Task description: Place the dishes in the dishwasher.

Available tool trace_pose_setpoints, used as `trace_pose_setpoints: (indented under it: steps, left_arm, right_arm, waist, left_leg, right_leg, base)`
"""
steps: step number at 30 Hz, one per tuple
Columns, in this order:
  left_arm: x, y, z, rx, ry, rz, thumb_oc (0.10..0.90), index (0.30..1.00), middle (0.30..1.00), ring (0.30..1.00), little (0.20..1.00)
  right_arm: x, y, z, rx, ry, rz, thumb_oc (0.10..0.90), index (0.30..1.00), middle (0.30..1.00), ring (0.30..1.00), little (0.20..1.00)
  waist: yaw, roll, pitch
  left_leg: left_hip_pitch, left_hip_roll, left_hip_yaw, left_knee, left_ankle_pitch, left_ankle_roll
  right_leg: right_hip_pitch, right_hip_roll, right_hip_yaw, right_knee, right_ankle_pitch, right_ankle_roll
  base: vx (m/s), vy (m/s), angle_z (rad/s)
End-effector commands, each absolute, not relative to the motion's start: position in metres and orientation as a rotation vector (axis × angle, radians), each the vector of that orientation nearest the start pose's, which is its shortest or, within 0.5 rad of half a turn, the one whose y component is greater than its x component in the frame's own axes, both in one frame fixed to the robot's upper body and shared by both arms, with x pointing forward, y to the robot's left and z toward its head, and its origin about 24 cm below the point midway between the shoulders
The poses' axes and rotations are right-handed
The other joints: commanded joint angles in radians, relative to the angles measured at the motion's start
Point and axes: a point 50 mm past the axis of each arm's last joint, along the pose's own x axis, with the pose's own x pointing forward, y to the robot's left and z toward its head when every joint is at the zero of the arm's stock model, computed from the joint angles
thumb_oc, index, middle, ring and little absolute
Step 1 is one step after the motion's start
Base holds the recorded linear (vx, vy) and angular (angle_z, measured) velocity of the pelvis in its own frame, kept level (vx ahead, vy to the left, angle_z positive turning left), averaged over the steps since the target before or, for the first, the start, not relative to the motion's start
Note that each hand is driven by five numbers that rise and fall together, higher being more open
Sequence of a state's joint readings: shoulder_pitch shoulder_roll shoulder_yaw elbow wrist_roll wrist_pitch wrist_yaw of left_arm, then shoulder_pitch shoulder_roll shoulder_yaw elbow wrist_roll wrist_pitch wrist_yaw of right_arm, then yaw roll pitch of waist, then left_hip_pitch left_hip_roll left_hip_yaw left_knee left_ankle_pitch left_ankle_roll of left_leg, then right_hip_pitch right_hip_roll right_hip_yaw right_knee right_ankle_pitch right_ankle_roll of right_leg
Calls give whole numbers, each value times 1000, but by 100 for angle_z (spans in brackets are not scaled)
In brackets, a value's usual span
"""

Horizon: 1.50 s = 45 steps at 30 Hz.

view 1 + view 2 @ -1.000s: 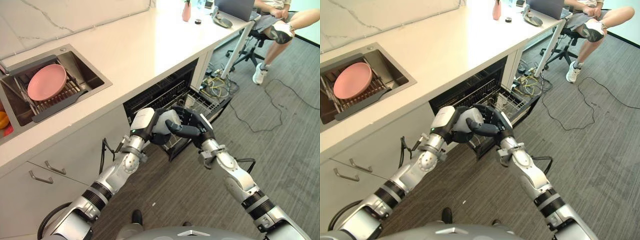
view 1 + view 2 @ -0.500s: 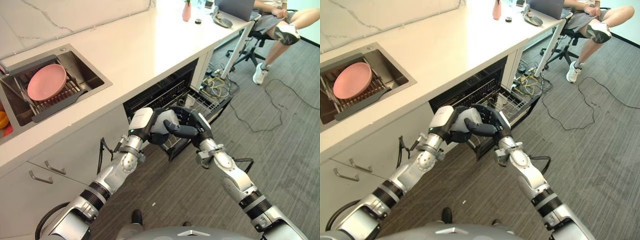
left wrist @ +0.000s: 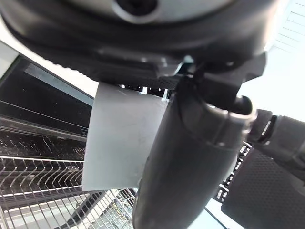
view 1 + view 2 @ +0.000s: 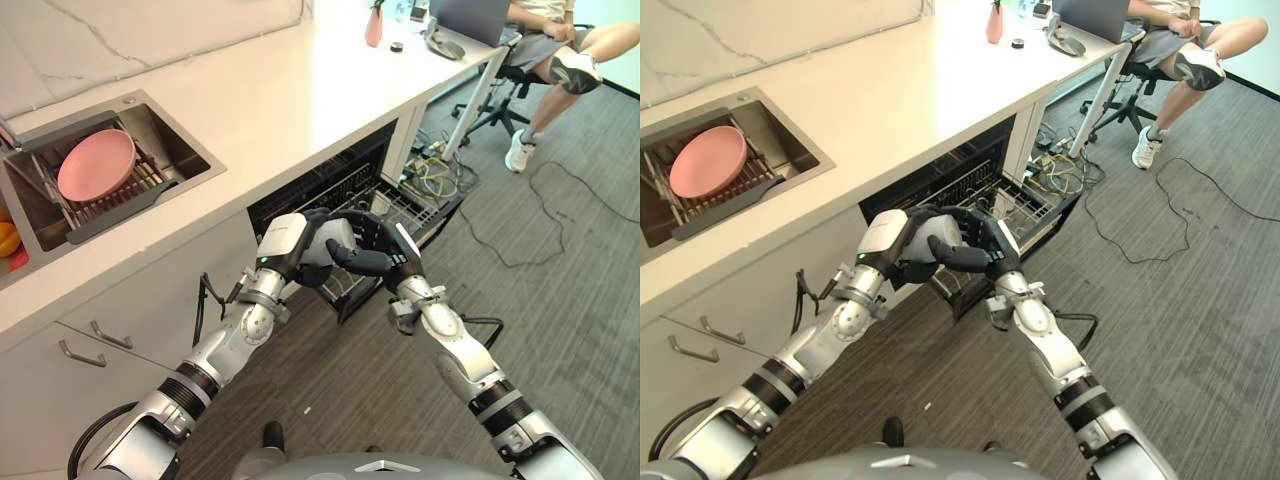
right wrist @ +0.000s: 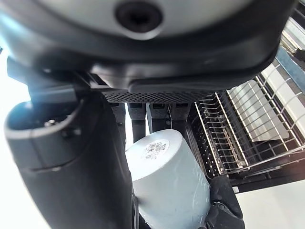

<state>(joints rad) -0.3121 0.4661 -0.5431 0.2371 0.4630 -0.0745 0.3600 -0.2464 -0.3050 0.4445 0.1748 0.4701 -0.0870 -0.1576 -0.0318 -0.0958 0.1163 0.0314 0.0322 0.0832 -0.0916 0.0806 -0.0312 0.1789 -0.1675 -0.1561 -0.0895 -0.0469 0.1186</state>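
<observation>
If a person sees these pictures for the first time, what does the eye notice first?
Both dark hands, left hand and right hand, meet around a pale grey cup just above the open dishwasher's wire rack. Next comes the round pink plate lying in the steel sink at the left.

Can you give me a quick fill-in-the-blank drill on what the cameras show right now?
1. The pale grey cup is held between ____ hands, left hand and right hand.
2. The pink plate sits on a rack in the ____.
3. The dishwasher rack is pulled ____.
4. The cup is held in front of the open ____.

Missing words: both; sink; out; dishwasher
</observation>
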Motion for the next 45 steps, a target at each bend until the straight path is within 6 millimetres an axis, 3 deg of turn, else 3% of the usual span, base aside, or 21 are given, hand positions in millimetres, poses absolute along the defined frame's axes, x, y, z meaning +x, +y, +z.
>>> trace_pose_setpoints:
  steps: [1, 10, 18, 23, 26, 28, 31, 33, 37, 39, 43, 44, 45]
  left_arm:
    - [302, 71, 181, 767, -968, -91, 800, 900, 900, 900, 900]
    - [298, 44, 211, 669, -1128, -73, 800, 900, 900, 900, 900]
    - [293, 11, 242, 496, -1251, -49, 800, 900, 900, 900, 900]
    - [293, 4, 243, 471, -1257, -49, 800, 900, 900, 900, 900]
    - [292, 1, 243, 453, -1253, -51, 800, 900, 900, 900, 900]
    - [292, 2, 242, 453, -1252, -50, 800, 900, 900, 900, 900]
    - [289, 13, 244, 414, -1257, -30, 800, 900, 900, 900, 900]
    - [289, 29, 230, 410, -1194, -31, 800, 900, 900, 900, 900]
    - [289, 42, 211, 441, -1113, -52, 800, 900, 900, 900, 900]
    - [290, 50, 198, 470, -1056, -80, 800, 900, 900, 900, 900]
    - [288, 66, 169, 505, -899, -178, 800, 900, 900, 900, 900]
    - [288, 66, 169, 505, -898, -179, 800, 900, 900, 900, 900]
    - [287, 77, 153, 489, -793, -214, 800, 900, 900, 900, 900]
  right_arm:
    - [314, -139, 75, -32, -96, 37, 400, 300, 300, 300, 300]
    - [356, -133, 104, -138, -169, -115, 400, 300, 300, 300, 300]
    - [395, -157, 153, -234, -227, -314, 400, 300, 300, 300, 300]
    - [403, -169, 146, -319, -146, -347, 400, 300, 300, 300, 300]
    - [405, -179, 122, -383, 5, -364, 400, 300, 300, 300, 300]
    - [404, -184, 117, -406, 33, -383, 400, 300, 300, 300, 300]
    - [401, -202, 113, -452, 73, -441, 400, 300, 300, 300, 300]
    - [397, -216, 110, -466, 90, -484, 400, 300, 300, 300, 300]
    - [393, -225, 105, -473, 96, -513, 400, 300, 300, 300, 300]
    - [390, -230, 101, -476, 101, -521, 800, 900, 900, 900, 900]
    - [385, -241, 96, -484, 114, -527, 800, 900, 900, 900, 900]
    - [385, -241, 96, -483, 114, -527, 800, 900, 900, 900, 900]
    - [382, -246, 92, -486, 131, -525, 800, 900, 900, 900, 900]
  waist:
    - [44, -12, -55]
    - [73, -28, 3]
    - [89, -39, 103]
    - [99, -36, 130]
    - [123, -21, 170]
    - [132, -15, 181]
    - [165, 9, 201]
    - [191, 26, 209]
    - [206, 33, 214]
    - [210, 35, 212]
    - [221, 34, 210]
    - [220, 34, 208]
    - [225, 31, 202]
  left_leg:
    - [64, 60, 1, 6, -126, -28]
    - [-49, 52, -24, 12, -101, -23]
    - [-237, 34, -67, 19, -50, -35]
    - [-283, 30, -67, 15, -37, -38]
    - [-329, 23, -73, 14, -24, -43]
    - [-340, 21, -76, 14, -21, -45]
    - [-373, 11, -92, 14, -10, -51]
    - [-386, 3, -111, 14, -6, -55]
    - [-390, -2, -127, 14, -7, -57]
    - [-387, -4, -134, 15, -8, -58]
    - [-372, -4, -144, 19, -18, -59]
    - [-376, -5, -145, 17, -12, -58]
    - [-367, -3, -147, 21, -16, -58]
  right_leg:
    - [-45, -95, 17, 28, 51, 94]
    - [-129, -93, 15, 15, 90, 99]
    - [-277, -96, 4, 6, 151, 103]
    - [-320, -99, 3, 4, 164, 106]
    - [-357, -103, -7, 2, 167, 106]
    - [-366, -106, -13, 2, 167, 108]
    - [-386, -113, -38, 2, 157, 107]
    - [-388, -118, -57, 2, 153, 108]
    - [-378, -122, -83, 2, 145, 109]
    - [-369, -123, -96, 2, 141, 110]
    - [-346, -124, -112, 2, 130, 110]
    - [-349, -126, -113, 2, 134, 111]
    - [-335, -127, -118, 2, 130, 108]
  base:
    - [-20, -1, 8]
    - [-69, 0, 5]
    - [-110, 14, 25]
    - [-21, 19, 0]
    - [-32, 5, -7]
    - [-40, 0, -7]
    - [-35, -6, 54]
    - [-19, -18, 46]
    - [-7, -11, 13]
    - [-12, -19, 16]
    - [-14, -24, 22]
    - [-10, -29, 4]
    - [-28, -29, -5]
